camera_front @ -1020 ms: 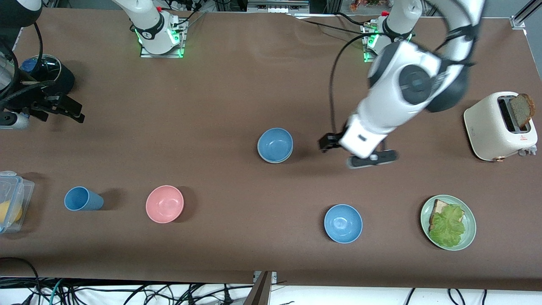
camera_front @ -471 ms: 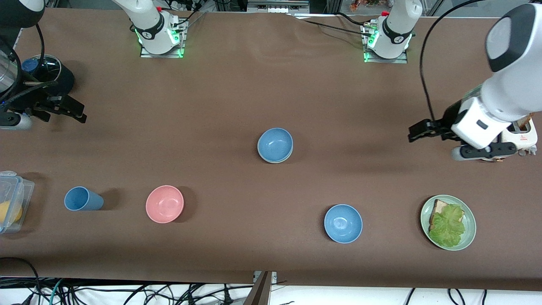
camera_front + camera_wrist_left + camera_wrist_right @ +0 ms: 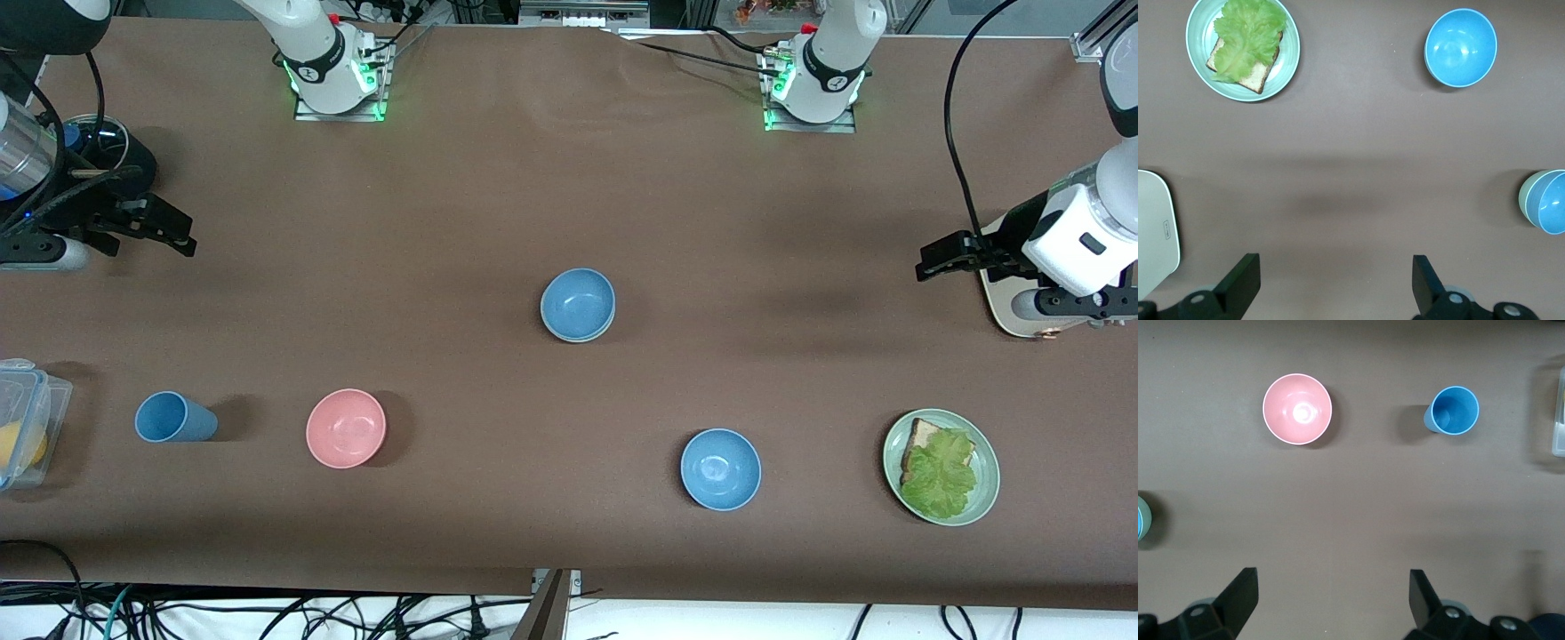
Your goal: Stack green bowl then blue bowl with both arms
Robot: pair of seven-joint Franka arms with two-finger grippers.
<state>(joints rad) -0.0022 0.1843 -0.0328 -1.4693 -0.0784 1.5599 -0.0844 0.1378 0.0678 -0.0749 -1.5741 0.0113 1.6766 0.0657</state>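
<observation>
The blue bowl (image 3: 578,300) sits nested inside the green bowl (image 3: 561,335) at the middle of the table; only a pale green rim shows under it. The stack also shows at the edge of the left wrist view, blue bowl (image 3: 1550,202) in green bowl (image 3: 1523,199), and a sliver of the green bowl (image 3: 1143,515) shows in the right wrist view. My left gripper (image 3: 947,256) is open and empty over the table beside the toaster (image 3: 1000,298); its jaws (image 3: 1336,287) stand wide apart. My right gripper (image 3: 164,233) is open and empty over the right arm's end of the table, jaws (image 3: 1333,603) wide apart.
A brighter blue bowl (image 3: 721,468) and a green plate (image 3: 941,467) with toast and lettuce lie nearer the front camera. A pink bowl (image 3: 346,428), a blue cup (image 3: 173,418) and a clear plastic box (image 3: 22,418) lie toward the right arm's end.
My left arm has swung away from beside the stacked bowls to over the toaster's end of the table. My right gripper has shifted slightly. The bowls have not moved.
</observation>
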